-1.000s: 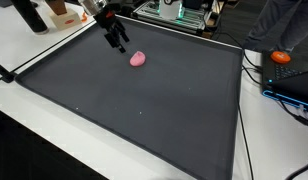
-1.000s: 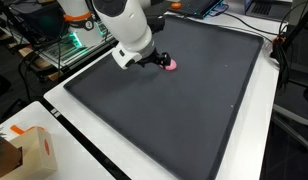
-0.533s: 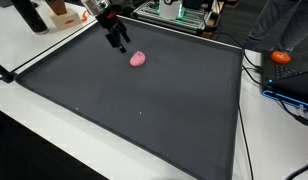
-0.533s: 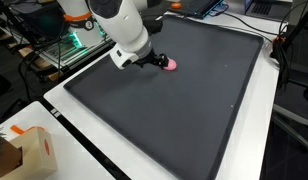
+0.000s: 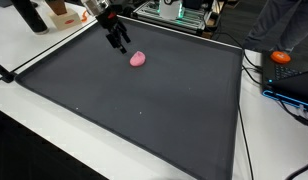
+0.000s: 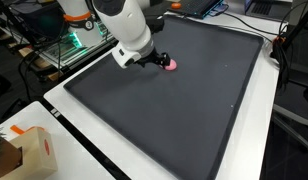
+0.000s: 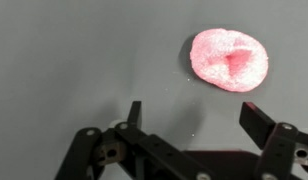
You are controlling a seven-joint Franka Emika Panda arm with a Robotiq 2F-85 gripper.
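A small pink lumpy object (image 5: pixel 138 58) lies on the dark mat (image 5: pixel 144 100); it also shows in the exterior view (image 6: pixel 172 65) and in the wrist view (image 7: pixel 228 58). My gripper (image 5: pixel 119 42) hangs just above the mat beside the pink object, a little apart from it; it also shows in the exterior view (image 6: pixel 159 60). In the wrist view the gripper (image 7: pixel 197 112) has its two black fingers spread wide, with only bare mat between them. The pink object lies just beyond the fingertips. The gripper is open and empty.
The mat (image 6: pixel 174 100) sits on a white table. An orange object (image 5: pixel 282 57) and cables lie past one mat edge. A cardboard box (image 6: pixel 19 152) stands at a table corner. Equipment racks (image 5: pixel 179 12) stand behind the mat.
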